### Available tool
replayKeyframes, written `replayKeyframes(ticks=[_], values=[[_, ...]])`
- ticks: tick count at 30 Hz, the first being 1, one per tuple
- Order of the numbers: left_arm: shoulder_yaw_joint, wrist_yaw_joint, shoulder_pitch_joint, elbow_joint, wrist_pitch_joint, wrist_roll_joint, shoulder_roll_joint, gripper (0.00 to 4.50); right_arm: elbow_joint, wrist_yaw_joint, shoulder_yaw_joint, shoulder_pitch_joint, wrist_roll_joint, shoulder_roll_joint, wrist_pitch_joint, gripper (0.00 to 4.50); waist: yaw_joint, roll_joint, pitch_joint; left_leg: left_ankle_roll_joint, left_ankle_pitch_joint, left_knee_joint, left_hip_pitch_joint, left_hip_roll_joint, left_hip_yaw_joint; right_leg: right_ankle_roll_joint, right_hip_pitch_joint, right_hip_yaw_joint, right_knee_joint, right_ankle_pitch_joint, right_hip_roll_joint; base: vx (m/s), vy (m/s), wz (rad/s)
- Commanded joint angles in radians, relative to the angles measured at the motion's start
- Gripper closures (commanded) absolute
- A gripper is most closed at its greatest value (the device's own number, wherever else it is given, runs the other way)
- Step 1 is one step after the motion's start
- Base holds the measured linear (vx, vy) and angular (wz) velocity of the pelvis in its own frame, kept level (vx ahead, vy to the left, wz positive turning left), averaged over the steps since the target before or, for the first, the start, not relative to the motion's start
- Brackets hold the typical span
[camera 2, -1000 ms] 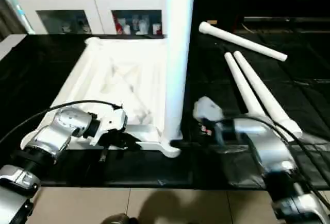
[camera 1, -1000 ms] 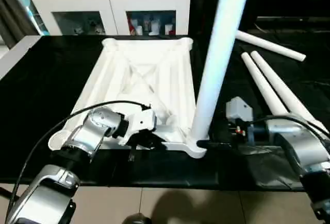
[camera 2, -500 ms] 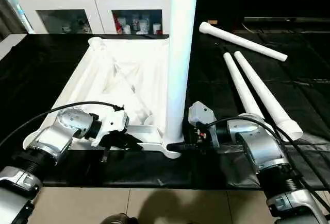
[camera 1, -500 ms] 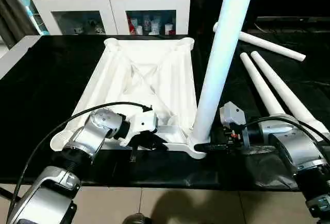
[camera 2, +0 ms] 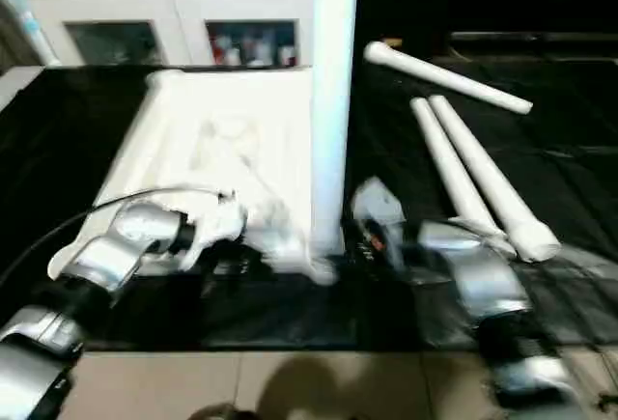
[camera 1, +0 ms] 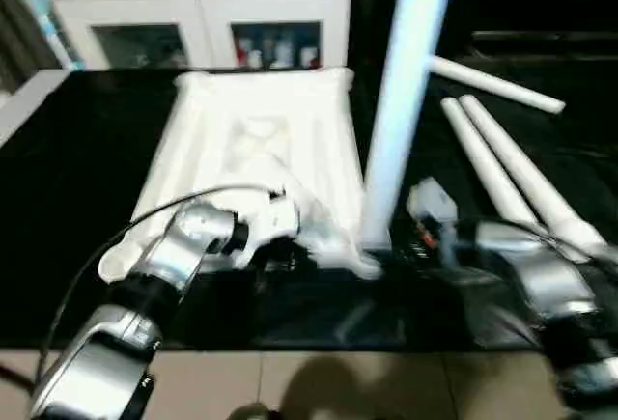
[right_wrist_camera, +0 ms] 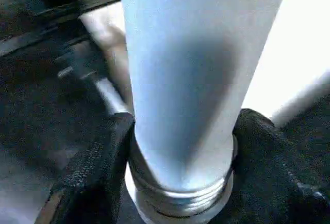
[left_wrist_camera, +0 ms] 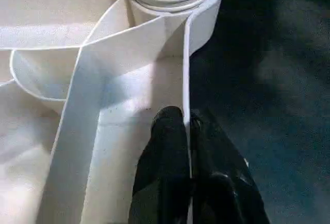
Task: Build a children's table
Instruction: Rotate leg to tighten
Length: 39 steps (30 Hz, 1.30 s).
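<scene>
From the head camera, a white cabinet with glass doors (camera 1: 203,24) is seen behind the black table surface (camera 1: 68,179), where three loose white tapered plastic legs (camera 1: 512,164) lie at the right. The white ribbed rectangular tabletop (camera 1: 261,159) lies upside down, with one white upright leg (camera 1: 396,101) standing in its near right corner socket. In the left wrist view, the left gripper (left_wrist_camera: 186,123) is pinched closed on the tabletop's thin rim. In the right wrist view, the right gripper (right_wrist_camera: 180,157) is clamped around the upright leg's threaded base.
</scene>
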<state>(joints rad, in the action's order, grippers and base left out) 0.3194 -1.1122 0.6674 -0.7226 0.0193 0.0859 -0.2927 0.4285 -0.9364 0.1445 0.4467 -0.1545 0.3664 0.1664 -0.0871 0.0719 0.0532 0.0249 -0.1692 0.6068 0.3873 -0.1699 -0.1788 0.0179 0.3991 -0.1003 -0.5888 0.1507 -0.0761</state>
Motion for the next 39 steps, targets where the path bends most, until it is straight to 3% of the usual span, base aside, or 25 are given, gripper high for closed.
replayKeyframes(ticks=[1,3,5,7,10,12,17,21,22,24,25,26,27,34,37,39], values=[[-0.049,0.175,0.059,-0.012,0.074,0.004,0.06,4.5,0.052,0.18,-0.003,0.04,0.037,-0.077,0.037,1.81,0.002,-0.015,-0.072,-0.027,-0.28,-0.071,-0.025,-0.059,0.03,0.154,-0.041,0.048,0.087,0.446,-0.088,0.0,0.0,0.0],[-0.079,0.305,0.1,-0.045,0.146,0.004,0.118,4.5,0.093,0.349,-0.03,0.068,0.058,-0.155,0.061,1.81,0.016,-0.018,-0.072,-0.014,-0.285,-0.069,-0.026,-0.053,0.031,0.154,-0.041,0.045,0.092,0.455,-0.085,0.0,0.0,0.0],[-0.09,0.344,0.118,-0.058,0.161,-0.004,0.145,4.5,0.104,0.4,-0.038,0.079,0.058,-0.193,0.064,1.81,0.015,-0.019,-0.073,-0.03,-0.265,-0.067,-0.025,-0.05,0.027,0.147,-0.042,0.048,0.096,0.445,-0.087,0.0,0.0,0.0],[-0.098,0.423,0.144,-0.078,0.175,0.006,0.198,4.5,0.122,0.501,-0.04,0.095,0.083,-0.27,0.054,1.81,0.011,-0.01,-0.08,-0.048,-0.213,-0.067,-0.017,-0.052,0.028,0.157,-0.047,0.05,0.084,0.359,-0.085,0.0,0.0,0.0],[-0.092,0.441,0.147,-0.08,0.163,0.013,0.211,4.5,0.129,0.532,-0.041,0.1,0.092,-0.29,0.05,1.81,0.01,-0.013,-0.084,-0.065,-0.173,-0.066,-0.016,-0.053,0.027,0.183,-0.05,0.05,0.075,0.263,-0.083,0.0,0.0,0.0],[-0.089,0.459,0.146,-0.082,0.164,0.023,0.226,4.5,0.14,0.559,-0.059,0.107,0.086,-0.31,0.041,1.25,0.005,-0.011,-0.085,-0.083,-0.159,-0.064,-0.014,-0.053,0.025,0.188,-0.053,0.051,0.074,0.24,-0.086,0.0,0.0,0.0],[-0.087,0.465,0.144,-0.09,0.171,0.025,0.226,4.5,0.116,0.567,-0.093,0.1,0.062,-0.312,0.042,0.89,0.003,-0.01,-0.082,-0.078,-0.194,-0.069,-0.019,-0.056,0.026,0.177,-0.051,0.049,0.08,0.284,-0.085,0.0,0.0,0.0],[-0.086,0.446,0.14,-0.101,0.132,0.024,0.198,4.5,0.037,0.494,-0.101,0.049,0.045,-0.257,0.022,0.56,-0.001,-0.013,-0.082,-0.077,-0.197,-0.07,-0.019,-0.058,0.026,0.167,-0.054,0.052,0.078,0.277,-0.086,0.0,0.0,0.0],[-0.088,0.432,0.136,-0.108,0.125,0.026,0.18,4.5,-0.015,0.408,-0.09,0.01,0.031,-0.208,0.008,0.43,-0.002,-0.009,-0.082,-0.081,-0.193,-0.07,-0.017,-0.057,0.027,0.168,-0.053,0.051,0.076,0.268,-0.085,0.0,0.0,0.0],[-0.085,0.421,0.132,-0.113,0.11,0.031,0.164,4.5,-0.047,0.346,-0.086,-0.018,0.026,-0.168,0.002,0.25,-0.004,-0.015,-0.081,-0.099,-0.192,-0.068,-0.012,-0.053,0.025,0.154,-0.059,0.05,0.078,0.268,-0.085,0.0,0.0,0.0],[-0.083,0.399,0.124,-0.115,0.09,0.033,0.146,4.5,-0.079,0.274,-0.082,-0.047,0.019,-0.118,-0.016,0.23,-0.002,-0.011,-0.08,-0.1,-0.192,-0.068,-0.009,-0.053,0.027,0.151,-0.062,0.048,0.078,0.276,-0.085,0.0,0.0,0.0],[-0.081,0.378,0.116,-0.112,0.08,0.031,0.134,4.5,-0.095,0.24,-0.085,-0.061,0.011,-0.086,-0.018,0.18,-0.002,-0.015,-0.081,-0.104,-0.197,-0.065,-0.012,-0.053,0.025,0.145,-0.058,0.048,0.083,0.29,-0.084,0.0,0.0,0.0],[-0.076,0.351,0.106,-0.107,0.06,0.03,0.118,4.5,-0.112,0.203,-0.094,-0.074,-0.004,-0.053,-0.025,0.08,0.0,-0.011,-0.08,-0.105,-0.197,-0.066,-0.01,-0.053,0.026,0.149,-0.058,0.048,0.083,0.294,-0.085,0.0,0.0,0.0],[-0.054,0.181,0.052,-0.078,-0.057,0.01,0.027,4.5,-0.197,-0.001,-0.138,-0.109,-0.092,0.09,0.009,0.08,0.0,-0.015,-0.077,-0.103,-0.229,-0.068,-0.016,-0.057,0.026,0.142,-0.052,0.046,0.089,0.368,-0.081,0.0,0.0,0.0],[-0.045,0.085,0.031,-0.054,-0.102,-0.011,-0.009,4.5,-0.207,-0.083,-0.13,-0.111,-0.11,0.143,0.004,0.08,-0.005,-0.013,-0.078,-0.109,-0.219,-0.066,-0.015,-0.06,0.025,0.157,-0.05,0.046,0.086,0.349,-0.083,0.0,0.0,0.0],[-0.026,-0.016,0.009,-0.027,-0.154,-0.024,-0.046,4.5,-0.208,-0.184,-0.087,-0.105,-0.112,0.19,-0.003,0.08,-0.009,-0.014,-0.078,-0.106,-0.22,-0.066,-0.015,-0.061,0.025,0.166,-0.05,0.047,0.083,0.344,-0.084,0.0,0.0,0.0]])
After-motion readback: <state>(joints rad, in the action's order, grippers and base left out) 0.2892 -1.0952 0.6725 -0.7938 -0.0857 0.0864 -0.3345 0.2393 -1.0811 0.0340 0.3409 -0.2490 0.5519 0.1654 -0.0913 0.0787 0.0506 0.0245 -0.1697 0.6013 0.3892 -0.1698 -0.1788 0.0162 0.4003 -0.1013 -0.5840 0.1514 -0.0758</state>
